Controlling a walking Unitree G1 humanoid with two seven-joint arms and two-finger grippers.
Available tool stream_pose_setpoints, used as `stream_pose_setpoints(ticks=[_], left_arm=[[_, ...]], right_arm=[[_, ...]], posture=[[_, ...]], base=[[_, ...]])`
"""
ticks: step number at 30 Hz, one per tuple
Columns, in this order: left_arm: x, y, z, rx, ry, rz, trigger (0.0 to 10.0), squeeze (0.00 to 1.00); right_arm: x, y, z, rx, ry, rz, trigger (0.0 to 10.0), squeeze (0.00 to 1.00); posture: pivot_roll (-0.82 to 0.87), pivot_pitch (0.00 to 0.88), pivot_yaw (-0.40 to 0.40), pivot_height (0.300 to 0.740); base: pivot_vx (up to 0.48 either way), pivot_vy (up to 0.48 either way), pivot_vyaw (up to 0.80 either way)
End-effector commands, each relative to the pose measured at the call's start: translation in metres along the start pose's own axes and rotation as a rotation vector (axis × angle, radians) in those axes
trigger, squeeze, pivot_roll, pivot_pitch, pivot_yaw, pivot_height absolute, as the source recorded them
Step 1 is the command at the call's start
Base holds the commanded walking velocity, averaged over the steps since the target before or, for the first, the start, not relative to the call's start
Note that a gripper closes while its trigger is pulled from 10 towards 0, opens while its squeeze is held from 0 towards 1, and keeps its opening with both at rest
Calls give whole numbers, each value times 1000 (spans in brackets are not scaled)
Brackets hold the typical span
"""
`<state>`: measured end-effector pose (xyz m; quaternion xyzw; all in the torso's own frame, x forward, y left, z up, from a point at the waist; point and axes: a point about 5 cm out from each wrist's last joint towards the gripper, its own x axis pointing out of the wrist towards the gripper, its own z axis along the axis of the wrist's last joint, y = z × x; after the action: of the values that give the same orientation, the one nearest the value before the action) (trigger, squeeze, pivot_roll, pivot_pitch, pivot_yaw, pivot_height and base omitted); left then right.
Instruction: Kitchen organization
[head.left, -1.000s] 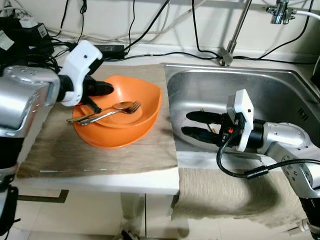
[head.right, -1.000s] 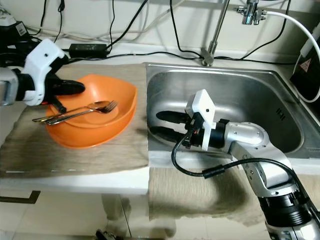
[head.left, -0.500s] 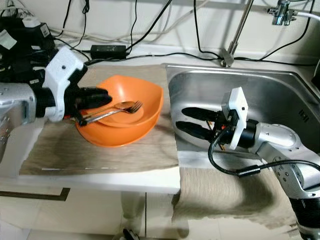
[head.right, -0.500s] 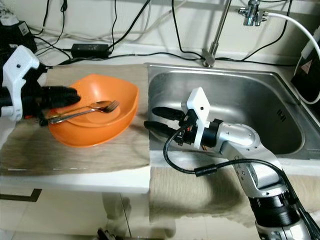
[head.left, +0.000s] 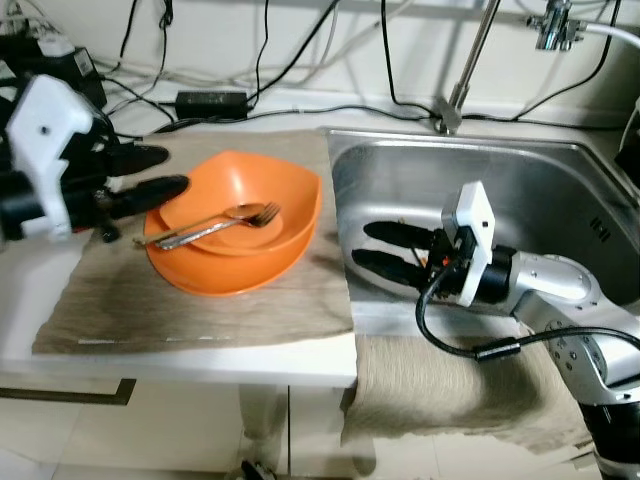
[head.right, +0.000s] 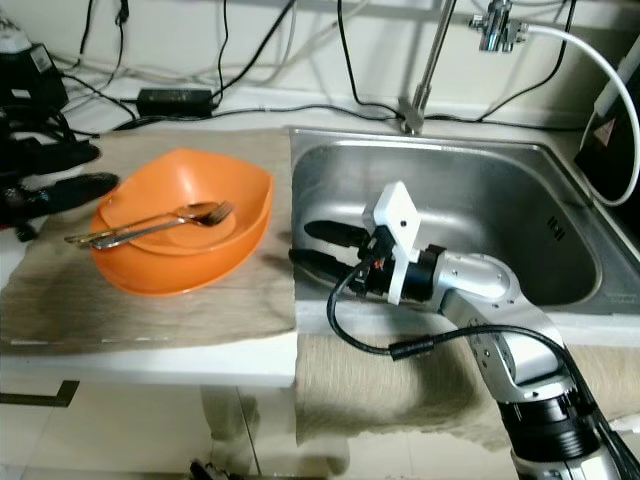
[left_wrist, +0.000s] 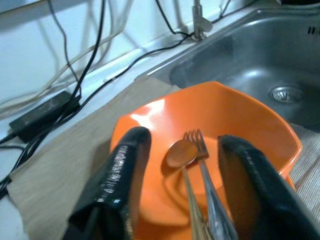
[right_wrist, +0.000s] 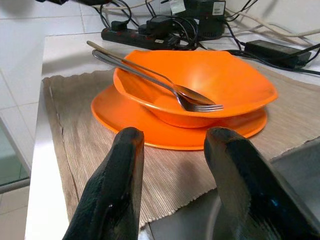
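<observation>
In the left eye view, an orange bowl (head.left: 235, 230) sat left of centre on a beige mat (head.left: 200, 290), holding a spoon (head.left: 215, 218) and fork (head.left: 225, 226). The left gripper (head.left: 150, 172), fingers spread, hovered at the bowl's upper-left rim. The right gripper (head.left: 392, 250), fingers apart, hovered above the steel sink (head.left: 560, 200) at centre right.

The left wrist view showed both fingers (left_wrist: 117, 185) flanking the cutlery handles.

The right wrist view showed an orange plate (right_wrist: 150, 131) beneath the bowl.
</observation>
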<state>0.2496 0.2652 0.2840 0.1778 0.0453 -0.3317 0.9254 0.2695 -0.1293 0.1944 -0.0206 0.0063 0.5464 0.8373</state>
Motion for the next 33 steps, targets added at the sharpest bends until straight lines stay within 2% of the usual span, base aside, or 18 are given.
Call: stream_pose_setpoints(ticks=[1,6,11,16,21,31,33], left_arm=[[-13,3,-11,3,-45,49,10000,0],[-14,-5,-26,-4,20,35,10000,0],[-14,-8,-30,4,18,8,10000,0],[-9,-7,-38,29,40,26,10000,0],[-5,-12,-42,-34,39,-22,10000,0],[-2,-15,-45,-50,55,-32,10000,0],[-1,-17,-46,-84,53,-56,10000,0]], right_arm=[[8,14,5,34,-79,37,10000,0],[13,25,7,32,-121,88,10000,0],[13,24,7,32,-120,81,10000,0],[12,23,8,29,-116,75,10000,0],[12,23,8,28,-111,75,10000,0],[11,26,7,28,-88,113,10000,0],[10,28,5,28,-75,131,10000,0]], posture=[[17,0,-50,740],[15,0,-53,740],[13,0,-52,740],[11,0,-52,740],[10,0,-50,740],[9,0,-52,740],[9,0,-54,740]], base=[[0,0,0],[0,0,0],[0,0,0],[0,0,0],[0,0,0],[0,0,0],[0,0,0]])
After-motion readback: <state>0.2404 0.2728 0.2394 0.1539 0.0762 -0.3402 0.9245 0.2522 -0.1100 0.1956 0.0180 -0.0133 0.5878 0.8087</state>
